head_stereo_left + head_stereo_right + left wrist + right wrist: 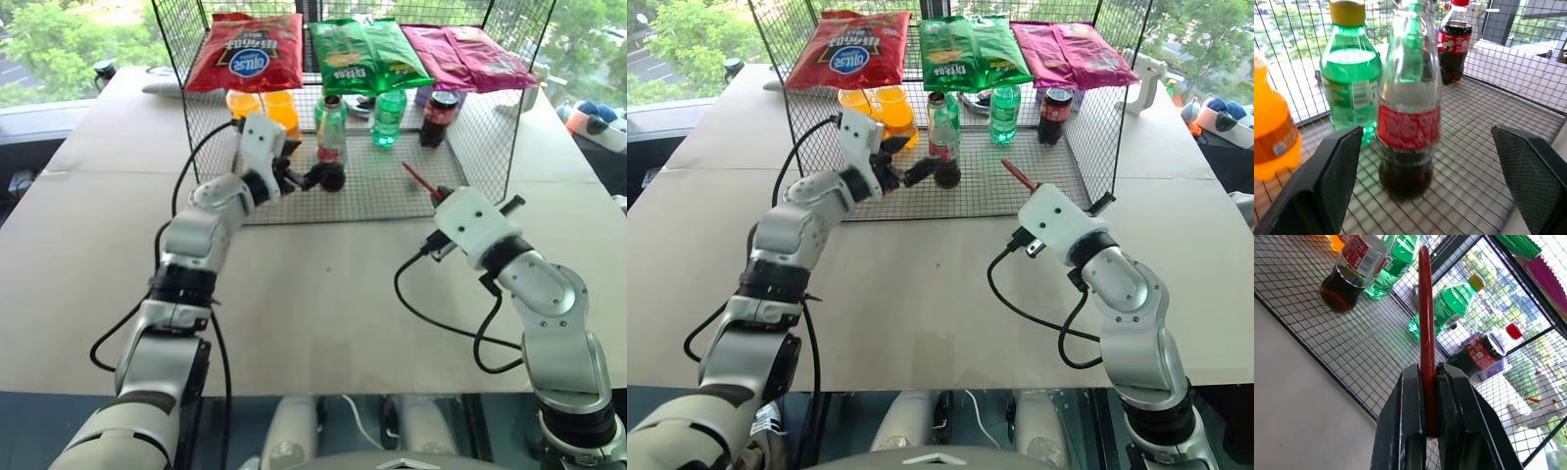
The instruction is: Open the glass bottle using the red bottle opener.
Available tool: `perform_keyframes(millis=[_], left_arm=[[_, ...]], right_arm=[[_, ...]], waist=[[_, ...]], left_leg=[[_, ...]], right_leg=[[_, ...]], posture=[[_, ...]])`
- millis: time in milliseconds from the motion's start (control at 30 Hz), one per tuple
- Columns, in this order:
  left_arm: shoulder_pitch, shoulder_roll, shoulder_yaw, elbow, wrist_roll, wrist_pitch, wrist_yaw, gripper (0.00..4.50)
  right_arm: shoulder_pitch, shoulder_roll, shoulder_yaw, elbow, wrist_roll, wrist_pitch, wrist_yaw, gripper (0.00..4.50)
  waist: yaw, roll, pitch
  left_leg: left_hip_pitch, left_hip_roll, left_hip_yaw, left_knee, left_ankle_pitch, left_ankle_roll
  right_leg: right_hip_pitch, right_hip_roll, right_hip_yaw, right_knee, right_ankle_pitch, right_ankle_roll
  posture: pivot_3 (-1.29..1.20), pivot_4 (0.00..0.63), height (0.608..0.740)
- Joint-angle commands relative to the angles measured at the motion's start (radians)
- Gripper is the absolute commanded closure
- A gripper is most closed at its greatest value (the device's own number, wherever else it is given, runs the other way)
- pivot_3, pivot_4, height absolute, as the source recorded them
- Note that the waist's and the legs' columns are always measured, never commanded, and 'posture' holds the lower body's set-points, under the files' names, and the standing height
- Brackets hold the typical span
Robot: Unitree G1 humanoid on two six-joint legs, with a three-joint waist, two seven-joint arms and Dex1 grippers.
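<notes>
1. Reaching forward over the table, the left gripper points level into the wire rack, its fingers spread wide apart and holding nothing
2. Between those spread fingers, close in front of the left wrist view, stands the glass bottle, upright on the rack's mesh floor, with dark cola low in it and a red label band around its middle; neither finger touches it
3. Held nearer the robot, the right gripper angles toward the rack from outside its front edge, jaws clamped together on the red bottle opener, which sticks straight out beyond the fingertips
4. Inside the rack, two orange bottles stand at the left, green plastic bottles behind and beside the glass bottle, and a dark red-capped cola bottle toward the right
5. Lying on the rack's top are three snack bags: red, green and magenta
6. From the right wrist view the opener is seen edge-on, a thin red strip; from the head views it shows as a short red bar pointing at the rack
</notes>
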Motion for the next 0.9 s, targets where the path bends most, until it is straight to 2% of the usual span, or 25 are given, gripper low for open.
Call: perform_keyframes(millis=[33, 200, 900], left_arm=[[-0.063, -0.044, 0.023, 0.079, 0.058, -0.067, 0.02, 0.18], [-0.129, -0.128, 0.029, 0.177, 0.1, -0.107, 0.044, 0.18], [-0.284, -0.237, 0.092, 0.482, 0.203, -0.229, 0.089, 0.18]], right_arm=[[0.005, -0.005, 0.005, -0.067, -0.019, 0.015, -0.024, 4.5], [0.018, -0.013, 0.007, -0.081, -0.032, 0.033, -0.04, 4.5], [0.015, -0.021, 0.043, -0.121, -0.057, 0.096, -0.067, 4.5]], waist=[[0.001, 0.0, 0.0], [0.002, 0.0, 0.0], [0.0, 0.0, 0.0]], left_leg=[[0.0, 0.0, 0.0, 0.0, 0.0, 0.0], [-0.001, 0.0, -0.001, 0.001, 0.0, 0.0], [-0.001, 0.0, -0.001, 0.002, 0.0, 0.001]], right_leg=[[0.0, 0.0, 0.0, 0.0, 0.0, 0.0], [0.0, 0.0, 0.0, 0.0, 0.0, 0.0], [0.0, 0.0, 0.0, 0.001, 0.0, 0.0]], posture=[[0.0, 0.15, 0.74], [0.0, 0.15, 0.74], [0.0, 0.15, 0.74]])
